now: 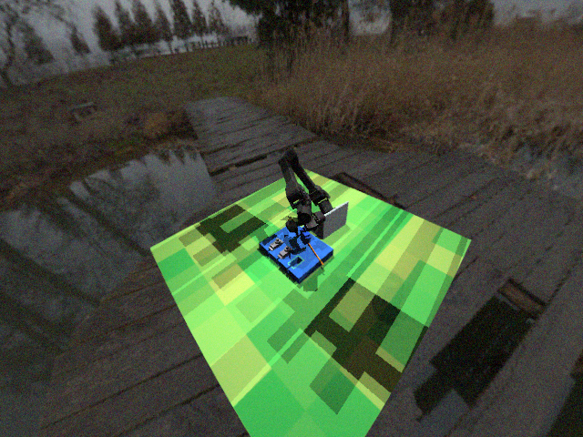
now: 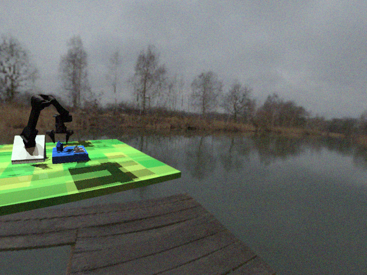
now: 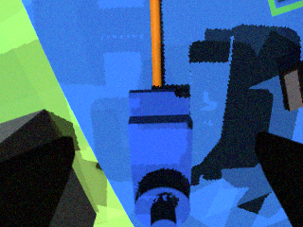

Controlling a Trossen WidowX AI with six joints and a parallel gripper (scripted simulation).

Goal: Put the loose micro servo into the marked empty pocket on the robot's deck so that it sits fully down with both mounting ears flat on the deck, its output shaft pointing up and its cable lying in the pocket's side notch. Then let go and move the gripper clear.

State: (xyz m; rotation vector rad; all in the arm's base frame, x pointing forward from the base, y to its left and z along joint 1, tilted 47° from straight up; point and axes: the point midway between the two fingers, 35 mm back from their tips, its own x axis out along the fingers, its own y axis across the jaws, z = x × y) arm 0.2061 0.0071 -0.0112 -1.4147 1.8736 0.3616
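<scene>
Claw [image 3: 161, 156] spread wide, nothing pinched, hanging above the micro servo [image 3: 160, 142] with one finger [image 3: 35, 165] on each side, not touching it. Servo stands on the blue deck [image 1: 301, 263], shaft end [image 3: 162, 191] towards the wrist camera, orange cable [image 3: 155, 43] running straight away across the deck. It sits close to the deck's edge on the green counter [image 1: 291, 339] side; in the wrist view that edge passes just beside the left-hand finger. The marked pocket [image 1: 296, 259], light outline, is open and apart from the servo, near the deck's far end from the arm. Two other grey servos [image 1: 281, 248] occupy the deck beside it. White base block [image 2: 28, 149] stands just beside the deck. Wide open counter on the remaining sides. No readable labels or writing at this resolution.
</scene>
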